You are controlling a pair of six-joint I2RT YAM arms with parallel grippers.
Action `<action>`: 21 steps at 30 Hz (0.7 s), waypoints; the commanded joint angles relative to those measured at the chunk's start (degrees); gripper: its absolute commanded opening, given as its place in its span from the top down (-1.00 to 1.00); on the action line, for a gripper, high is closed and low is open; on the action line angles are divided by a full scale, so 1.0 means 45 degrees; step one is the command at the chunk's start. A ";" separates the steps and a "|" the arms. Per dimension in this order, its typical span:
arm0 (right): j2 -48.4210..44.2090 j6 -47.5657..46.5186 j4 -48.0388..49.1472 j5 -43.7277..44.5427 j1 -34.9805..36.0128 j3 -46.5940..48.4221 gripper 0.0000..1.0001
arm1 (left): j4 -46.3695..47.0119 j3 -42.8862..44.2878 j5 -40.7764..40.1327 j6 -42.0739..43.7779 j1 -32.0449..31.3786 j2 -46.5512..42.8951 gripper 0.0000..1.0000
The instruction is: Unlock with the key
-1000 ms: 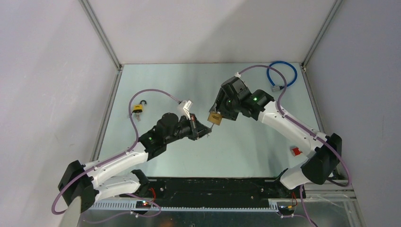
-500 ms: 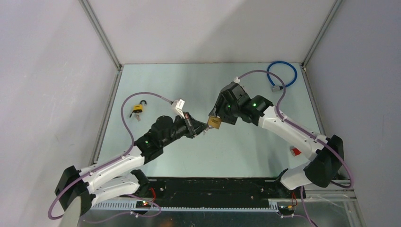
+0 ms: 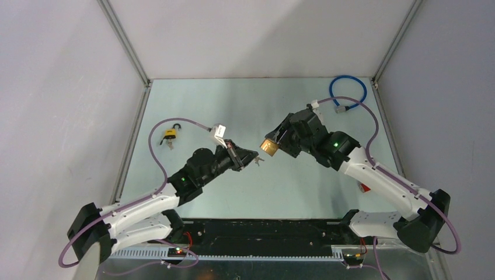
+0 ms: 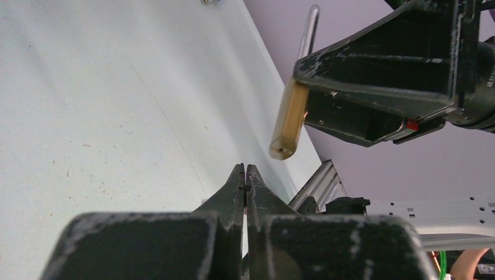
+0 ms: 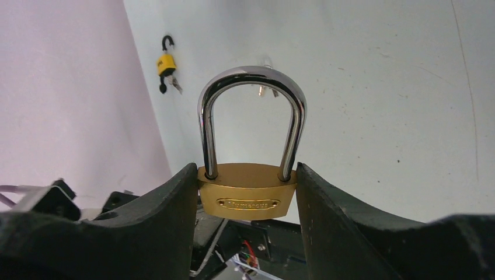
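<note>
Brass padlock (image 5: 247, 198) sits pinched by the two sides of its body in the right claw (image 5: 247, 188), lifted clear of the surface (image 3: 233, 105) over its middle. The steel shackle points crosswise to the claw's fingers, with both legs seated in the body. From the left wrist view the padlock (image 4: 289, 119) hangs tilted with its bottom end turned down towards the left claw (image 4: 245, 170), near that claw's tip but apart from it. The left claw's fingers (image 4: 233, 186) are pressed together with no gap showing. From above, a small pale bit shows at the tip of the left claw (image 3: 250, 158), just left of and slightly nearer than the padlock (image 3: 269, 146). It looks like small silver keys, but the left wrist view does not show one. The right claw (image 3: 278, 140) comes at the padlock from the right and far side. Well to the left of the brass padlock, a yellow padlock (image 3: 170, 135) lies on the surface with its shackle swung open and a few keys beside it, also seen in the right wrist view (image 5: 165, 63). Far off to the right of the brass padlock, in the back corner, lies a coiled blue cable (image 3: 348, 92).
</note>
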 commanded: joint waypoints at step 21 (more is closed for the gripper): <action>-0.0481 0.7495 -0.0772 0.0693 0.0049 0.0054 1.00 | 0.6022 -0.2329 -0.4855 0.2282 -0.1590 -0.1813 1.00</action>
